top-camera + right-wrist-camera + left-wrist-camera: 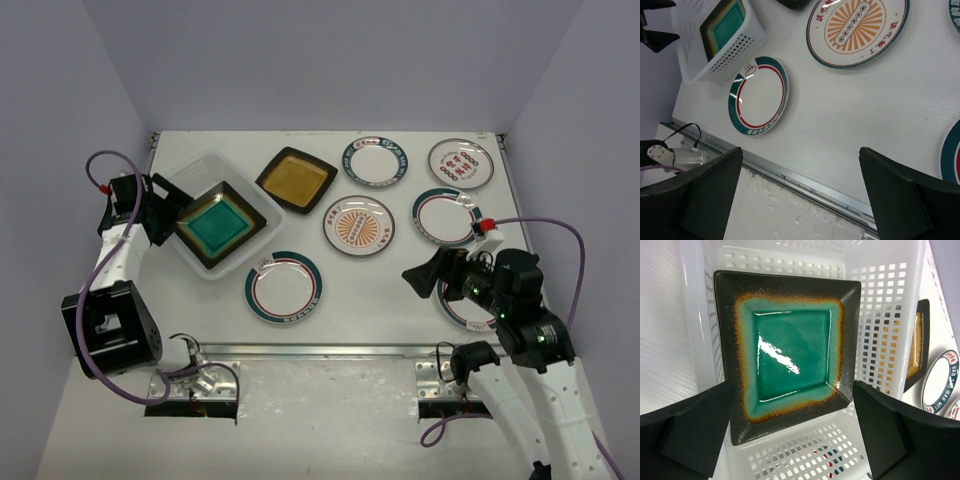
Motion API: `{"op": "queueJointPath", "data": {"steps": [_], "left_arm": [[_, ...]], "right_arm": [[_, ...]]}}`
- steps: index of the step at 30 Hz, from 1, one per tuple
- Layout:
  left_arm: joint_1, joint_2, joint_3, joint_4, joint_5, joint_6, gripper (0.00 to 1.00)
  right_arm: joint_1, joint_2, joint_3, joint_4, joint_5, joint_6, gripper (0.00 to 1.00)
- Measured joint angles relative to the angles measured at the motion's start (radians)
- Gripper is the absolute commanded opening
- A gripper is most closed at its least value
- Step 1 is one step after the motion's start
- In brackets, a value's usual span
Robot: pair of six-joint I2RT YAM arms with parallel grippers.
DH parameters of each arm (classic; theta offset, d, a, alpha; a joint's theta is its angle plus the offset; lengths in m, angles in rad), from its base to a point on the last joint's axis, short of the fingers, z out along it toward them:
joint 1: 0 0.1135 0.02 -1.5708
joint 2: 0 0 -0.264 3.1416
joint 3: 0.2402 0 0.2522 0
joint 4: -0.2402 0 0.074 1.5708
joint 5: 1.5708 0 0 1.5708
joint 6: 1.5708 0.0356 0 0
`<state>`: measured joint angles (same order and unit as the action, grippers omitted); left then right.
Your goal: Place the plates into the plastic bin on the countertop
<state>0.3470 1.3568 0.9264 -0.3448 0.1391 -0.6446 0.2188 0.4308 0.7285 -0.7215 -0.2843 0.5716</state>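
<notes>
The white countertop (330,300) is taken up at its left rear by the plastic bin (205,160), in which the teal square plate (790,350) is seen lying. The left gripper (794,405) is held over the bin's near-left side with its jaws spread wide. Nothing is gripped, though contact with the plate's corner cannot be judged. The right gripper (800,165) is likewise held wide and empty above the counter's front right, over a partly hidden round plate (462,310). The amber square plate (296,180) is set just beside the bin. Five round plates (among them the sunburst plate (359,225)) are spread out to the right.
</notes>
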Motion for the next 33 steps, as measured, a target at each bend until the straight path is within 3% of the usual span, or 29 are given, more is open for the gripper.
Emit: {"op": "queueJointPath", "data": {"steps": [6, 14, 19, 22, 25, 30, 33], "left_arm": [[-0.006, -0.148, 0.016, -0.047, 0.019, 0.018, 1.00], [-0.109, -0.614, -0.077, 0.012, 0.140, 0.125, 1.00], [-0.113, -0.882, -0.243, 0.023, 0.166, 0.174, 1.00], [-0.120, -0.949, -0.291, 0.004, 0.161, 0.178, 1.00], [-0.121, -0.944, -0.300, 0.006, 0.161, 0.180, 1.00], [-0.125, -0.853, -0.300, 0.009, 0.166, 0.189, 1.00], [-0.125, -0.837, -0.300, 0.005, 0.165, 0.192, 1.00]], "right_arm": [[0.000, 0.214, -0.067, 0.165, -0.089, 0.062, 0.99], [0.042, 0.787, 0.041, 0.464, -0.087, 0.219, 0.98], [0.095, 1.158, 0.346, 0.550, -0.018, 0.318, 0.91], [0.116, 1.365, 0.546, 0.588, 0.041, 0.348, 0.84], [0.124, 1.514, 0.702, 0.576, 0.081, 0.366, 0.74], [0.127, 1.782, 1.020, 0.514, 0.109, 0.369, 0.67], [0.127, 1.886, 1.129, 0.474, 0.111, 0.363, 0.67]]}}
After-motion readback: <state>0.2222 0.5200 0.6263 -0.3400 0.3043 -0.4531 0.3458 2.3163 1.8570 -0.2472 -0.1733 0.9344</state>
